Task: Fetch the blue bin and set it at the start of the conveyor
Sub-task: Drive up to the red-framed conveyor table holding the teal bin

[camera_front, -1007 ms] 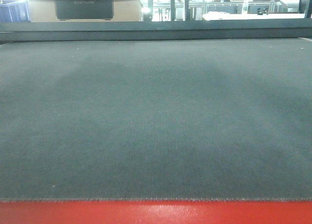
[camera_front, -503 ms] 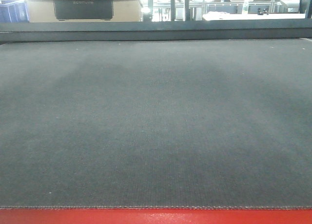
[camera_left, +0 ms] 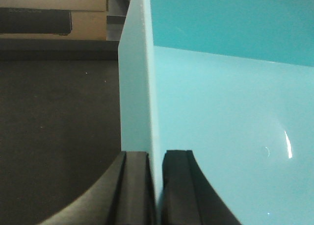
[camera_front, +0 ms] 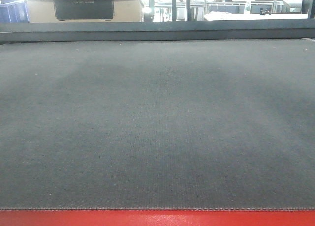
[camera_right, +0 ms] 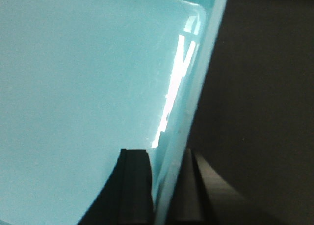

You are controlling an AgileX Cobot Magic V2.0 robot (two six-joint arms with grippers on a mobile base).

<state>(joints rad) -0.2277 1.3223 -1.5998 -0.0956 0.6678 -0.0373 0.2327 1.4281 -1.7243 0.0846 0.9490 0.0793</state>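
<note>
**A:** what's the left gripper doing?

**B:** it's pinched onto one side wall of the blue bin, one pad inside and one outside. The conveyor start is that dark belt beside it.

**A:** and the right gripper?

**B:** same deal, clamped on the opposite wall. Can't tell if the bin touches the belt.

Low frontal, wrist close-ups (shared belt)
</note>
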